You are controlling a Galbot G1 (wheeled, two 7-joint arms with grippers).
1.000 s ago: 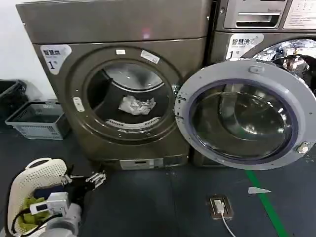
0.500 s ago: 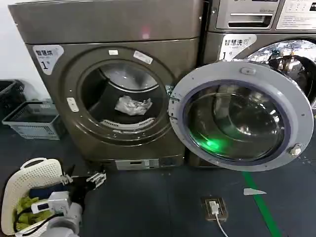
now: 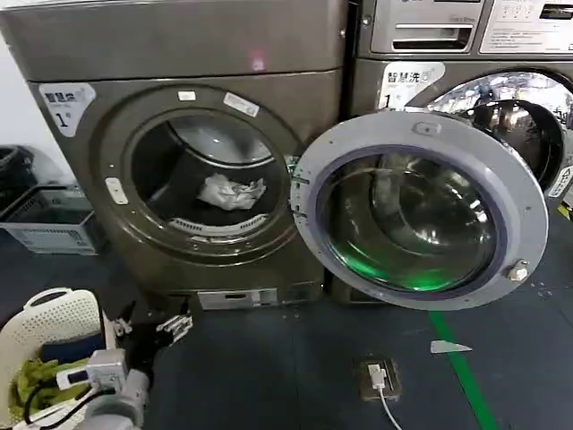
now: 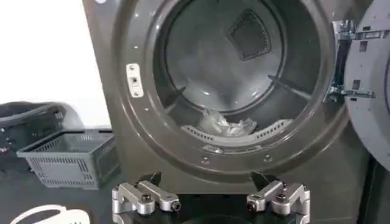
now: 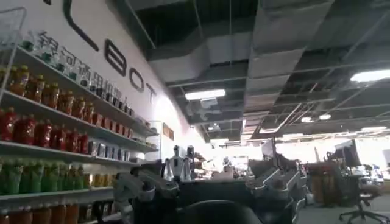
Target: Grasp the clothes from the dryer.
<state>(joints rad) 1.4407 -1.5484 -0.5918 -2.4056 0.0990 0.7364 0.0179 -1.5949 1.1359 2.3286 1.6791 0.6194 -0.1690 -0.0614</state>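
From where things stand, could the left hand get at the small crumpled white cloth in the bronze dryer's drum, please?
Probably yes. The left hand is open, low before the bronze dryer. The grey-rimmed glass door is swung aside, and nothing stands between it and the white cloth, though it is not yet inside.

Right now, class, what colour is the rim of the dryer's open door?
Light grey rim around dark glass, clearest in the head view.

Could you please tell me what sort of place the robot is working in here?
Most likely a laundry room or a mock-up of one: a bronze-brown front-loading dryer with its door swung open, a silver-grey machine beside it, and laundry baskets on the dark floor.
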